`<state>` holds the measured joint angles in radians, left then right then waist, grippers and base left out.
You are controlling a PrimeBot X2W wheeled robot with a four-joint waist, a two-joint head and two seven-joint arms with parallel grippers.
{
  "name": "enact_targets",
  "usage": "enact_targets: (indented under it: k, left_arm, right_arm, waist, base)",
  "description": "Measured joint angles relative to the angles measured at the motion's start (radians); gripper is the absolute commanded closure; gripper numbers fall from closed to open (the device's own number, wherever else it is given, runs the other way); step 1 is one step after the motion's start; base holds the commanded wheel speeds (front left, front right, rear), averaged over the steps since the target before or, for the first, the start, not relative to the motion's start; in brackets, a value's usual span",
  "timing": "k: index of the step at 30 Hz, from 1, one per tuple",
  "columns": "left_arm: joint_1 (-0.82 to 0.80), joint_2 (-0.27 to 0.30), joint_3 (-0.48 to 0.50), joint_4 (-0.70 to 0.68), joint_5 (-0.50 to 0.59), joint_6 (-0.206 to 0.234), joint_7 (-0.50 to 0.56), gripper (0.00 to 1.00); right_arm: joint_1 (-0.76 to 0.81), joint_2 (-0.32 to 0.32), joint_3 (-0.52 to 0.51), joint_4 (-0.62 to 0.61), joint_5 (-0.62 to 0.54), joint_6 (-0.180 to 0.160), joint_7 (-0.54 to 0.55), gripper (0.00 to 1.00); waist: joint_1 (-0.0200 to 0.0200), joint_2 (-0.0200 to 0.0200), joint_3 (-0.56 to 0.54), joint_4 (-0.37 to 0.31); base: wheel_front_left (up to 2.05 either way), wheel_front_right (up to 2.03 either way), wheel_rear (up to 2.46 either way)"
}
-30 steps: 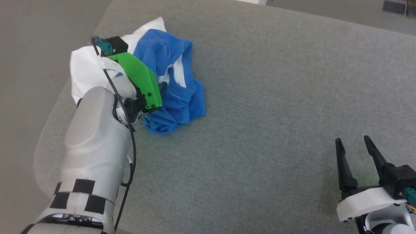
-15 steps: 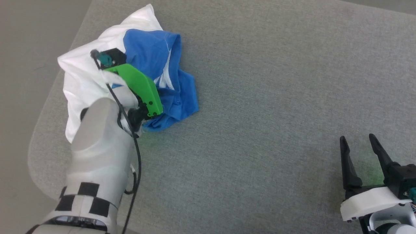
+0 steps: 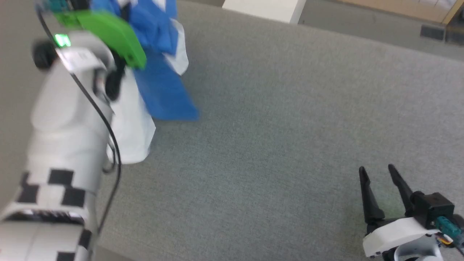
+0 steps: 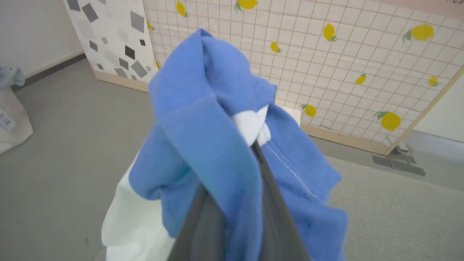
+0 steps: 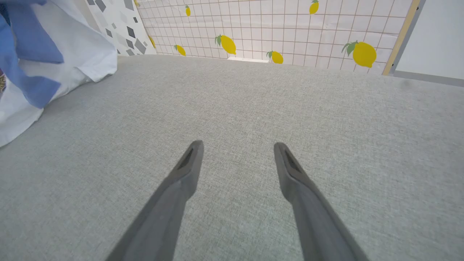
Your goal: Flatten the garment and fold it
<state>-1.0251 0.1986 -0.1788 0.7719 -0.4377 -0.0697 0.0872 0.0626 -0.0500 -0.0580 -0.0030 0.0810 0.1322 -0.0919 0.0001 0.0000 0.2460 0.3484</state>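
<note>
The garment [image 3: 159, 87], white with bright blue sleeves, hangs bunched at the head view's upper left, lifted off the grey padded table [image 3: 272, 127]. My left gripper [image 4: 253, 146] is shut on the garment [image 4: 203, 119], pinching blue and white folds between its fingers; its tips are buried in cloth. In the head view the left arm's green wrist cover [image 3: 112, 34] sits against the hanging cloth. My right gripper [image 3: 375, 172] stands open low at the right, above bare table. In the right wrist view it [image 5: 237, 146] holds nothing, with the garment [image 5: 47, 65] far off at the left.
A tiled panel with lemon prints [image 4: 344, 54] stands behind the table, beside a grey-speckled panel [image 4: 112, 36]. Grey floor [image 4: 65, 119] lies past the table's left edge. A white block [image 3: 264, 9] sits beyond the table's far edge.
My left gripper has shut on the garment and raised it off the table; the cloth now hangs instead of lying in a heap. The head camera has shifted. The right gripper stays open.
</note>
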Motion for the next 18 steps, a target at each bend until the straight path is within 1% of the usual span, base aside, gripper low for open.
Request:
enact_targets:
  k: [3, 6, 10, 12, 15, 18]
  left_arm:
    - [-0.096, 0.029, -0.040, -0.059, 0.038, -0.024, 0.000, 1.00]
    - [-0.183, 0.046, -0.068, -0.116, 0.050, -0.036, -0.001, 1.00]
    - [-0.296, 0.050, -0.087, -0.154, 0.044, -0.045, 0.008, 1.00]
    - [-0.346, 0.039, -0.097, -0.163, 0.029, -0.052, 0.011, 1.00]
    - [-0.381, -0.002, -0.113, -0.169, 0.000, -0.053, 0.021, 1.00]
    - [-0.382, -0.054, -0.133, -0.173, -0.050, -0.054, 0.023, 1.00]
  right_arm:
    - [0.000, 0.000, 0.018, 0.050, 0.029, 0.000, -0.028, 0.00]
    - [-0.001, 0.000, 0.035, 0.089, 0.055, 0.000, -0.057, 0.00]
    - [-0.001, 0.000, 0.048, 0.136, 0.073, 0.000, -0.083, 0.00]
    - [-0.001, 0.000, 0.047, 0.157, 0.079, 0.000, -0.094, 0.00]
    - [-0.001, 0.000, 0.045, 0.180, 0.088, 0.000, -0.108, 0.00]
    - [-0.002, 0.000, 0.037, 0.195, 0.088, 0.000, -0.115, 0.00]
  waist:
    - [-0.0001, 0.0000, -0.045, -0.008]
    - [-0.0001, 0.0000, -0.083, -0.028]
    - [-0.0001, 0.0000, -0.116, -0.075]
    - [-0.0001, 0.0000, -0.132, -0.107]
    - [-0.0001, 0.0000, -0.153, -0.154]
    - [-0.0001, 0.0001, -0.171, -0.201]
  base:
    - [0.00, 0.00, 0.00]
    - [0.00, 0.00, 0.00]
    - [0.00, 0.00, 0.00]
    - [0.00, 0.00, 0.00]
    - [0.00, 0.00, 0.00]
    - [0.00, 0.00, 0.00]
